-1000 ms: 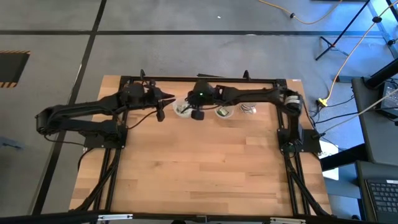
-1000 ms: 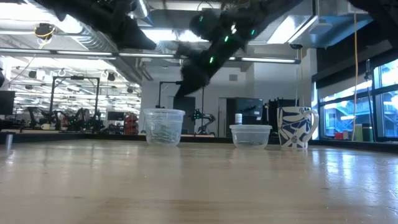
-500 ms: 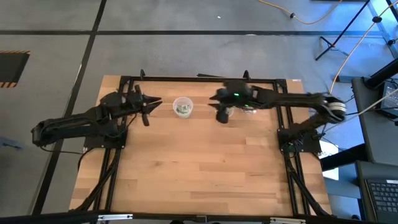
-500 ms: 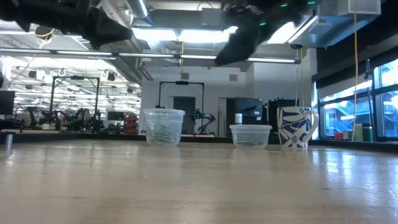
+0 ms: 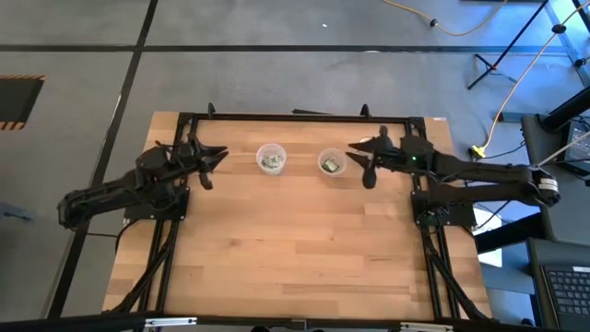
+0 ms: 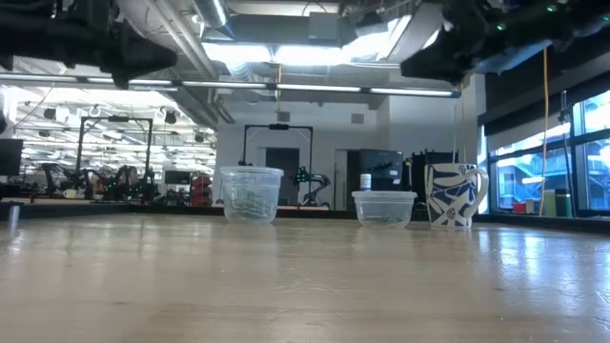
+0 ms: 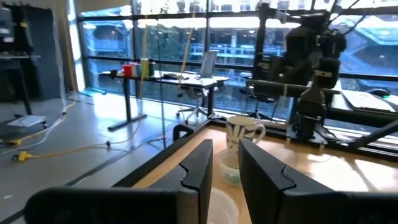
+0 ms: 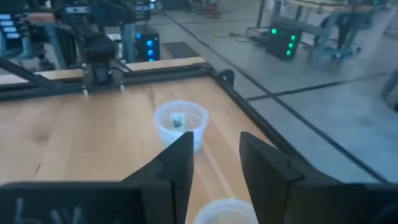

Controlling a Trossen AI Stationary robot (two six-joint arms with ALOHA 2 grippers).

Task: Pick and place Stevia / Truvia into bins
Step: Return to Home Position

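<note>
My left fingers [image 7: 198,177] stand slightly apart with nothing between them. Through the slit I look along the far edge of the table at the two cups and the mug. My right fingers [image 8: 176,163] are parted wider and are just as bare, so neither hand carries a sachet.

The left gripper [image 5: 215,155] hangs to the left of the left cup [image 5: 259,157], apart from it. The right gripper [image 5: 355,152] sits just to the right of the right cup [image 5: 321,163], much closer. From table level both show high above the cups' rims. The sachets [image 5: 271,161], green and white, lie inside the two cups, and I see none loose on the table [image 5: 295,249]. The blue-patterned mug [image 6: 456,193] stands to the right of the cups by the far edge. From above, my right arm covers that spot.

I judge the sorting done, with only the fold to home left. To do it well I should hold height first. Then I draw each arm back toward its own side, the left going left and the right going right. I should lower only once the wrist is off the line of cups. The right arm needs the care: it passes over the mug, and a low sweep could clip it or knock the light cup beside it and spill the sachets.
</note>
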